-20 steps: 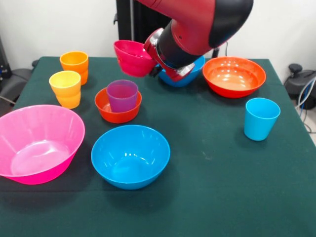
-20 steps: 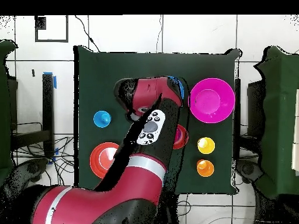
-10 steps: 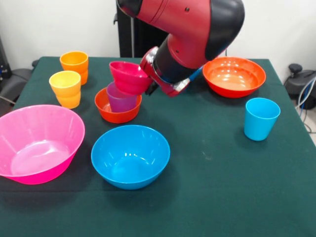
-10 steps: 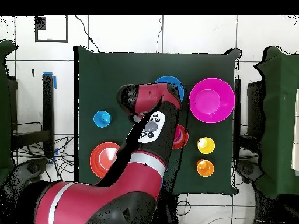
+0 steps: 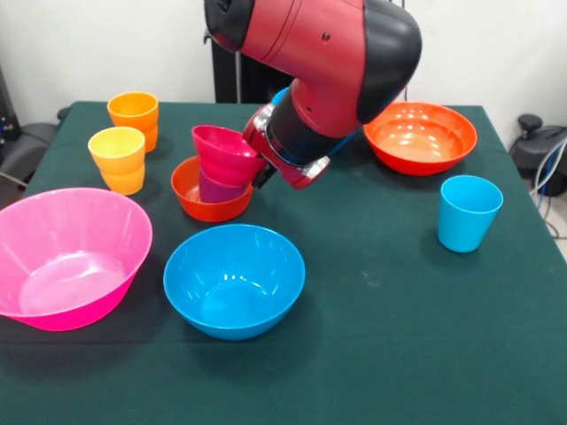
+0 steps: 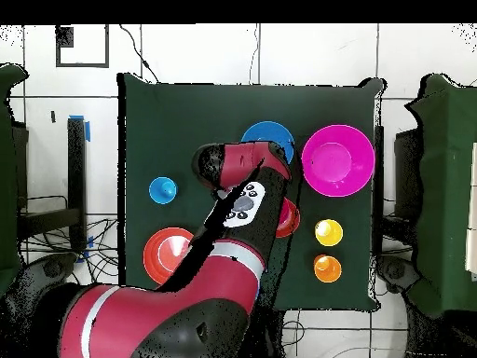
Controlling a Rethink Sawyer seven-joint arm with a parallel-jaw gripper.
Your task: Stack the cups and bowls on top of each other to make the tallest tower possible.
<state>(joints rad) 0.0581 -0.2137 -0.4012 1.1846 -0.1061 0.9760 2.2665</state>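
Observation:
The tower stands left of centre in the front view: the small orange-red bowl (image 5: 205, 197) holds the purple cup (image 5: 217, 189), and the small magenta cup (image 5: 223, 152) sits tilted on top. My gripper (image 5: 260, 170) is at the magenta cup's right side, mostly hidden by the wrist. The yellow cup (image 5: 118, 158) and orange cup (image 5: 135, 113) stand at the left, the light blue cup (image 5: 468, 212) at the right. A blue bowl (image 5: 234, 279) and the pink bowl (image 5: 66, 257) sit in front, the wide orange bowl (image 5: 420, 137) at the back right. A blue sliver (image 5: 282, 96) shows behind the arm.
In the overhead view the arm (image 6: 238, 200) covers the tower, leaving only part of the orange-red bowl and a slice of the magenta cup. The green table (image 5: 381, 336) has black gear past both its side edges.

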